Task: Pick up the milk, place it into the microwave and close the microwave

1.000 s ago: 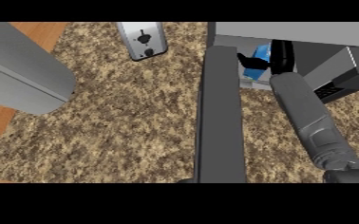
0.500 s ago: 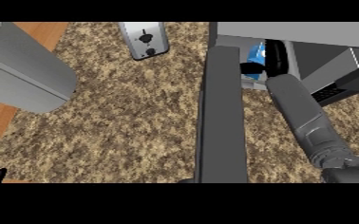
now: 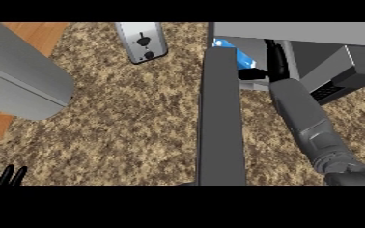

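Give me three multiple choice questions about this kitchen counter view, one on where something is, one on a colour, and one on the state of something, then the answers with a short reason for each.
1. Where is the milk?
A. Inside the microwave opening
B. On the counter beside the toaster
C. On the wooden floor strip at the left

2. What colour shows on the milk carton?
A. Red
B. Blue
C. Green

3. What state is the microwave door in?
A. Shut flat against the front
B. Taken off and lying on the counter
C. Swung open, seen edge-on

Answers:
1 A: the carton sits in the opening, at the right hand.
2 B: blue shows beside the door's far end.
3 C: the grey door juts out towards the viewer across the speckled counter.
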Controlling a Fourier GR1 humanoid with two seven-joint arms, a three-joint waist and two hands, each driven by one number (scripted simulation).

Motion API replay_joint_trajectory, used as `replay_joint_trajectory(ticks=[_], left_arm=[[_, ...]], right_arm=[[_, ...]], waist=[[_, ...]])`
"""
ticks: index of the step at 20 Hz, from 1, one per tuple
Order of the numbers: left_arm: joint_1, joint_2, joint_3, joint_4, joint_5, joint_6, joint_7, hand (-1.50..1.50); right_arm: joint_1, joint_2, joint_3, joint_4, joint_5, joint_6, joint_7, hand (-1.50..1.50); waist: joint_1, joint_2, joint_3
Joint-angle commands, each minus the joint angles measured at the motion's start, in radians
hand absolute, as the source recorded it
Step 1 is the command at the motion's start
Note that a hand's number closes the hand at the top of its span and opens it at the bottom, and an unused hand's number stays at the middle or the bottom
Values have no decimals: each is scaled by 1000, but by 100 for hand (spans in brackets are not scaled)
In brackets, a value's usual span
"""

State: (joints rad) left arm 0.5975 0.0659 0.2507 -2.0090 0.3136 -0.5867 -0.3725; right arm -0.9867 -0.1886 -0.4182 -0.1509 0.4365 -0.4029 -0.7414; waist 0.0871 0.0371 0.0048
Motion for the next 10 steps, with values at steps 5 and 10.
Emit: replay_joint_trajectory(ticks=[5, 10], left_arm=[[65, -51, -89, -113, -45, -13, 36, -150], [27, -65, -151, -120, -103, 15, 57, -150]], right_arm=[[52, 23, -32, -9, -54, 160, -106, -150], [150, 53, -42, -12, -81, 200, -188, -150]], waist=[[-42, -24, -2], [-54, -26, -3]])
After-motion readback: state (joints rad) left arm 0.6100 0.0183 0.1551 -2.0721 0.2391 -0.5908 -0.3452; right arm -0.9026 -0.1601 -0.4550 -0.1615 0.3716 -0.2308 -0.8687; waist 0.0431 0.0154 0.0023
